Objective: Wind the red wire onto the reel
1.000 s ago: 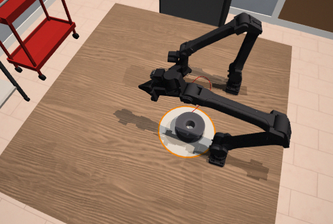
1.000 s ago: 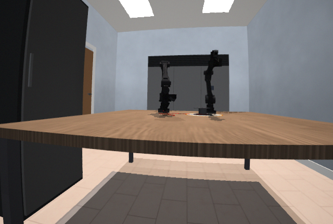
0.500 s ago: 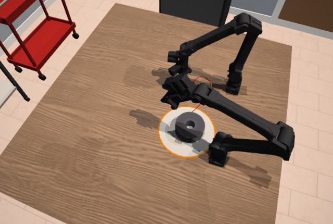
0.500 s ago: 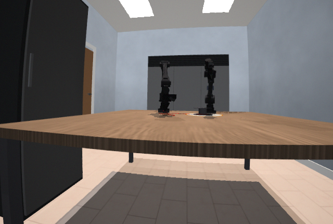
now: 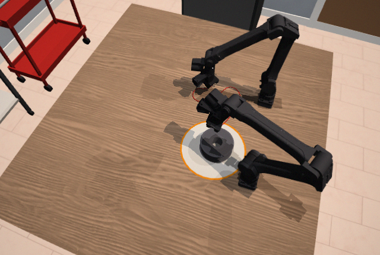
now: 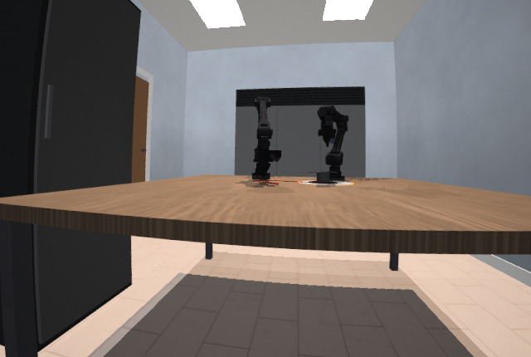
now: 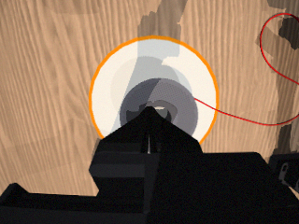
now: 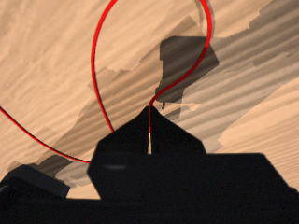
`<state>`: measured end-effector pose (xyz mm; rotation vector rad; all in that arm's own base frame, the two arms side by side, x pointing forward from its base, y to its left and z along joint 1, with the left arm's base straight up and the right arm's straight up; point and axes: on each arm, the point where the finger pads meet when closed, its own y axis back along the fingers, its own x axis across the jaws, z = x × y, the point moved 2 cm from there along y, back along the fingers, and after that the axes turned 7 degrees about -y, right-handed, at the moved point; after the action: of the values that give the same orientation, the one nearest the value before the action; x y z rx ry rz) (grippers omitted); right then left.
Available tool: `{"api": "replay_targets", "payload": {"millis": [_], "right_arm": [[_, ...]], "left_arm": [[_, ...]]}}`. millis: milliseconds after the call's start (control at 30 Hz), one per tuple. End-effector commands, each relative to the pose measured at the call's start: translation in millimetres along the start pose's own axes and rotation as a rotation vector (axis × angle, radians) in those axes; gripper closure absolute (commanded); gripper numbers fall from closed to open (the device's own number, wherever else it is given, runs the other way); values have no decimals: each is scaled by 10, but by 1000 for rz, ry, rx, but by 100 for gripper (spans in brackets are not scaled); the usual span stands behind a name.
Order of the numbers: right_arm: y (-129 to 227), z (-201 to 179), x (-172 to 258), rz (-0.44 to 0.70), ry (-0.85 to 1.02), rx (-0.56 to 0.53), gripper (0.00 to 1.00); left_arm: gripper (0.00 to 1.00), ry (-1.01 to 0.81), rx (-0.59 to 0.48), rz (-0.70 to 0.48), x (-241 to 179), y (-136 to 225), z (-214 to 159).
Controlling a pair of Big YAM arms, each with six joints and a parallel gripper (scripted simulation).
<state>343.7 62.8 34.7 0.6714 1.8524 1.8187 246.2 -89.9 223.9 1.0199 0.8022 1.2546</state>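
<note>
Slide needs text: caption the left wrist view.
Closed left claw above the dark reel inside the orange-edged ring, red wire trailing off.
</note>
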Motion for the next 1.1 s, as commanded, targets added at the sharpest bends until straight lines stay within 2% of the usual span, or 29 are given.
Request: {"api": "replay_targets", "payload": {"millis": [0,267,500,1067], "right_arm": [[26,94,-21,-15,5,-24,100],[26,94,-21,-15,5,-24,100],[26,94,-21,-15,5,-24,100],[26,94,-21,-15,5,-24,100]], "left_arm": [[100,34,105,-7,-117,-167,-198],[100,33,283,-33,-286,-405,-561],[100,33,343,-42,-325,-423,-606],[100,33,373,-47,-340,-312,-368]]}}
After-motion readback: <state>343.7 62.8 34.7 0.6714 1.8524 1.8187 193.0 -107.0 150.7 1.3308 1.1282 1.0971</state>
